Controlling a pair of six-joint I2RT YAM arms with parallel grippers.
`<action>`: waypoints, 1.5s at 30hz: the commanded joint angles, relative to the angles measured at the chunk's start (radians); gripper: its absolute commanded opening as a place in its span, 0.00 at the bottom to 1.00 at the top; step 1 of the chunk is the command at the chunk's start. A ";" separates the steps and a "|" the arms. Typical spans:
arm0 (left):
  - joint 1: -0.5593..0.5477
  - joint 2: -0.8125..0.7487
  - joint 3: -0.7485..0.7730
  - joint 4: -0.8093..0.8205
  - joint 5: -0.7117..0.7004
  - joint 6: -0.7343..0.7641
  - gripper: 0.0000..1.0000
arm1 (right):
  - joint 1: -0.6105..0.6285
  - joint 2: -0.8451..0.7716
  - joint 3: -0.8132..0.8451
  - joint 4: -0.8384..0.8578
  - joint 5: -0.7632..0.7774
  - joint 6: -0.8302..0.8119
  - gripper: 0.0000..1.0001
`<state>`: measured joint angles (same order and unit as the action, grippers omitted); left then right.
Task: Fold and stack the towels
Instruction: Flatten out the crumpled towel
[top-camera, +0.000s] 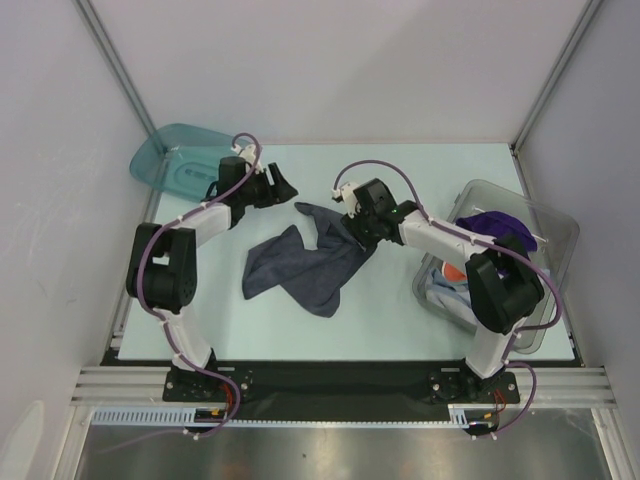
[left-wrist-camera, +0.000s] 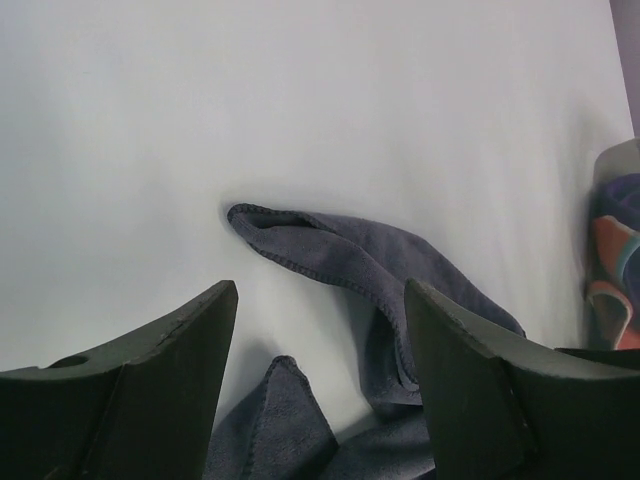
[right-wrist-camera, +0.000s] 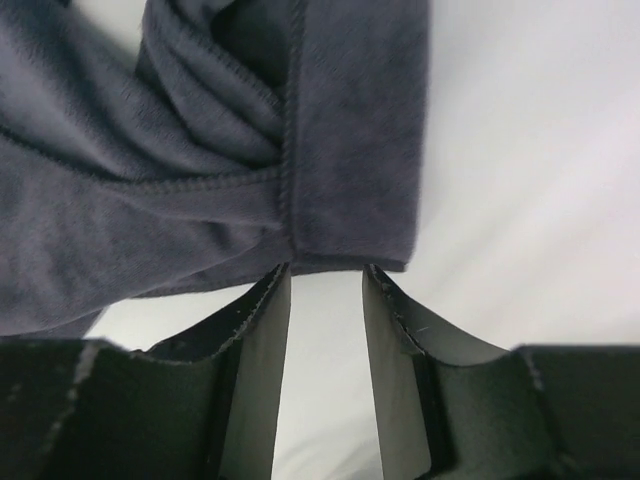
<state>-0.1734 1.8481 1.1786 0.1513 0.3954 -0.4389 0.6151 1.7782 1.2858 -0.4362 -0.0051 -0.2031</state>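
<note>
A dark grey-blue towel (top-camera: 300, 265) lies crumpled on the middle of the table, with one corner reaching toward the back. My left gripper (top-camera: 285, 188) hovers open just behind that corner. In the left wrist view the towel (left-wrist-camera: 340, 250) shows between and beyond the wide-spread jaws of that gripper (left-wrist-camera: 320, 290). My right gripper (top-camera: 352, 235) sits at the towel's right edge. In its wrist view the hem of the towel (right-wrist-camera: 200, 150) lies right at the tips of the gripper (right-wrist-camera: 326, 272), and only bare table shows between the parted fingers. More towels, a purple one (top-camera: 490, 222) and an orange and light-blue one (top-camera: 455, 275), lie in the bin.
A clear plastic bin (top-camera: 555, 235) stands at the right, close to the right arm's elbow. A teal tray (top-camera: 170, 160) sits at the back left corner, behind the left arm. White walls close in the table on three sides.
</note>
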 joint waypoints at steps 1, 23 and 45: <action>0.000 0.016 0.041 -0.004 0.019 -0.030 0.74 | 0.003 -0.027 0.009 0.082 0.065 -0.073 0.40; 0.015 0.043 0.059 -0.013 0.029 -0.057 0.74 | 0.009 0.039 0.021 0.057 -0.061 -0.098 0.39; 0.014 0.102 0.161 -0.108 -0.053 -0.009 0.72 | -0.166 0.059 0.095 0.107 -0.013 0.039 0.00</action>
<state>-0.1665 1.9408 1.2854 0.0647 0.3763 -0.4774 0.5064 1.8423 1.3022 -0.3347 -0.0486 -0.2302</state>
